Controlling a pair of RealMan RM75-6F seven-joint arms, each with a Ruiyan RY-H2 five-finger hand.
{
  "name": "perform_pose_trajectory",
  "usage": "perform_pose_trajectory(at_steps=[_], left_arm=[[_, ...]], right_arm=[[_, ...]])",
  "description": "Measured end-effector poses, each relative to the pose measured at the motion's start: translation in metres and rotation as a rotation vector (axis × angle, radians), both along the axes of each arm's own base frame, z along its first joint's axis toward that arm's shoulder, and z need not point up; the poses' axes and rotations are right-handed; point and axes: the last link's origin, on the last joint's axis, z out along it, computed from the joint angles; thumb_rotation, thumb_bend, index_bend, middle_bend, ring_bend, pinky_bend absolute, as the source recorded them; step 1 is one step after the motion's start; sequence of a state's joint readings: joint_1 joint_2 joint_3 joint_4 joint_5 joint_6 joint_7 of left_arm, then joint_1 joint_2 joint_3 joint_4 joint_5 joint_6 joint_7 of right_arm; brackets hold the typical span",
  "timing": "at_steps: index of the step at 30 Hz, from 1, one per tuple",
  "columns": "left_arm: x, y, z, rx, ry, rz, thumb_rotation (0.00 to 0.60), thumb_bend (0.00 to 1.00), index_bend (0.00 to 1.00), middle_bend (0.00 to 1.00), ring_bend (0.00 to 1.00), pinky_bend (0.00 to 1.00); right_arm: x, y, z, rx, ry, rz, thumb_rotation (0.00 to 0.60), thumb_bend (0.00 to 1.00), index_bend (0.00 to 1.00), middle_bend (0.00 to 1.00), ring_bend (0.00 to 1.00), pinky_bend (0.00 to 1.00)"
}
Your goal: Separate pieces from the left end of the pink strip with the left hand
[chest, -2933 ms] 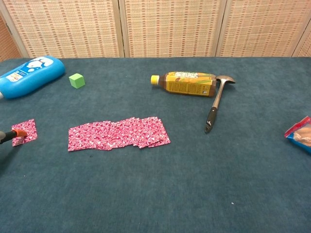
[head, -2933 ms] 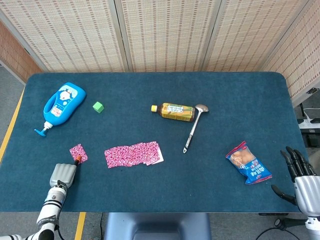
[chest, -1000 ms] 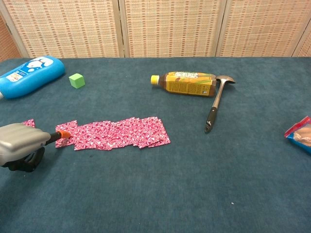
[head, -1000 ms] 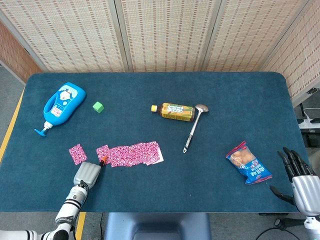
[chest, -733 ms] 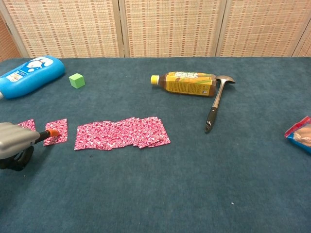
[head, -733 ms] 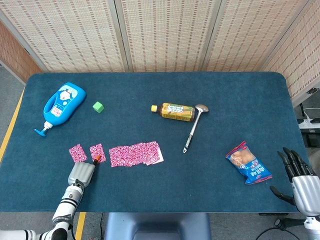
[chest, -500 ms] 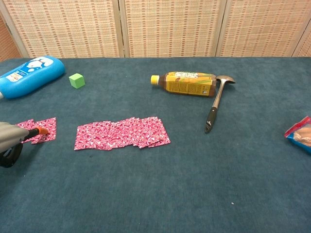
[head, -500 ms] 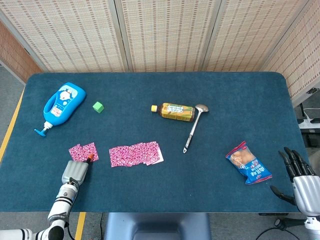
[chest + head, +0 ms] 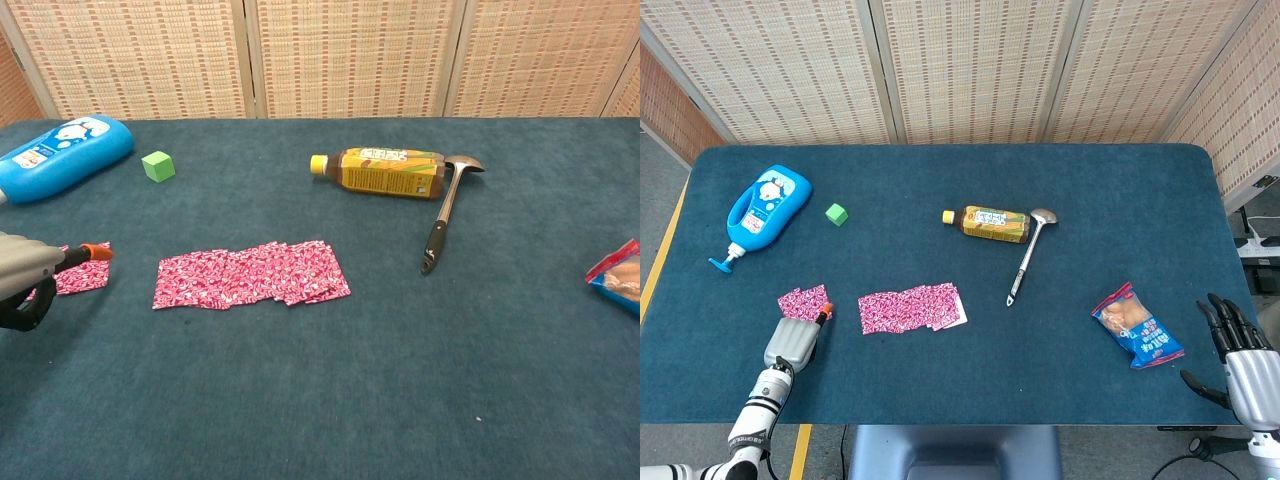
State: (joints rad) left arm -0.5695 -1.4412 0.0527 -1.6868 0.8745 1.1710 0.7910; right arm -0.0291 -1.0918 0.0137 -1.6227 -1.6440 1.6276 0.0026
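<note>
The pink strip (image 9: 910, 308) (image 9: 250, 275) of overlapping patterned pieces lies on the blue table, front left of centre. Two separated pink pieces (image 9: 803, 299) (image 9: 80, 276) lie overlapping each other, a gap to the strip's left. My left hand (image 9: 790, 343) (image 9: 20, 268) is at the table's front-left edge with its fingers curled and one orange-tipped finger (image 9: 824, 314) (image 9: 96, 250) stretched out. That tip is by the right edge of the separated pieces; contact cannot be told. It holds nothing. My right hand (image 9: 1238, 355) hangs off the front-right corner with its fingers spread, and it is empty.
A blue bottle (image 9: 765, 205) (image 9: 60, 145) and a green cube (image 9: 836, 213) (image 9: 157, 165) lie at the back left. A tea bottle (image 9: 990, 223) (image 9: 390, 172) and a ladle (image 9: 1028, 255) (image 9: 445, 215) lie mid-table. A snack bag (image 9: 1137, 325) (image 9: 620, 275) is at the right.
My left fingertip dragged a second piece off the strip's left end and slid it left onto the first one. The tip has since shifted to that piece's right edge. The right hand stayed put.
</note>
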Motion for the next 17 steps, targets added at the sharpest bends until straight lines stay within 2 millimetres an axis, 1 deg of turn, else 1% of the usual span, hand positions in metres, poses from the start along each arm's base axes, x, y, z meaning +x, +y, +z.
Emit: perform_pose_trajectory(at_steps=[1, 2, 4, 6, 7, 9, 11, 12, 14, 17], left_arm=[[0.003, -0.002, 0.001, 0.002, -0.017, -0.023, 0.6, 0.88, 0.02, 0.65, 0.65, 0.68], [0.007, -0.004, 0.004, 0.007, -0.043, -0.056, 0.6, 0.84, 0.02, 0.61, 0.64, 0.68], [0.012, -0.009, 0.009, 0.02, -0.083, -0.11, 0.6, 0.76, 0.02, 0.53, 0.6, 0.68], [0.016, -0.016, 0.019, 0.047, -0.135, -0.175, 0.6, 0.66, 0.02, 0.43, 0.55, 0.67], [0.016, -0.019, 0.025, 0.064, -0.159, -0.201, 0.6, 0.63, 0.02, 0.39, 0.52, 0.65], [0.014, -0.029, 0.04, 0.119, -0.218, -0.253, 0.6, 0.56, 0.01, 0.3, 0.39, 0.54], [0.005, -0.039, 0.059, 0.184, -0.274, -0.279, 0.6, 0.51, 0.0, 0.23, 0.28, 0.44], [-0.001, -0.044, 0.067, 0.211, -0.295, -0.281, 0.6, 0.49, 0.0, 0.19, 0.24, 0.41], [-0.017, -0.057, 0.086, 0.275, -0.331, -0.269, 0.6, 0.47, 0.0, 0.15, 0.19, 0.38], [-0.038, -0.075, 0.112, 0.344, -0.335, -0.251, 0.6, 0.46, 0.0, 0.12, 0.17, 0.36]], right_arm=[[0.0, 0.0, 0.0, 0.002, 0.0, -0.001, 0.6, 0.06, 0.0, 0.0, 0.0, 0.21], [0.0, 0.0, 0.0, 0.005, 0.0, -0.001, 0.6, 0.06, 0.0, 0.0, 0.0, 0.21], [0.0, 0.0, 0.0, 0.011, 0.001, -0.002, 0.6, 0.06, 0.0, 0.0, 0.0, 0.21], [0.0, -0.001, 0.0, 0.013, 0.003, -0.002, 0.6, 0.06, 0.0, 0.0, 0.0, 0.21], [0.0, -0.001, 0.0, 0.014, 0.004, -0.001, 0.6, 0.06, 0.0, 0.0, 0.0, 0.21], [0.0, -0.002, 0.0, 0.011, 0.009, 0.007, 0.6, 0.06, 0.0, 0.0, 0.0, 0.21], [0.0, -0.003, -0.001, 0.001, 0.013, 0.016, 0.6, 0.06, 0.0, 0.0, 0.0, 0.21], [0.0, -0.003, -0.001, -0.004, 0.015, 0.02, 0.6, 0.06, 0.0, 0.0, 0.0, 0.21], [0.0, -0.004, -0.003, -0.013, 0.018, 0.025, 0.6, 0.06, 0.0, 0.0, 0.0, 0.21], [0.001, -0.005, -0.006, -0.018, 0.023, 0.027, 0.6, 0.06, 0.0, 0.0, 0.0, 0.21]])
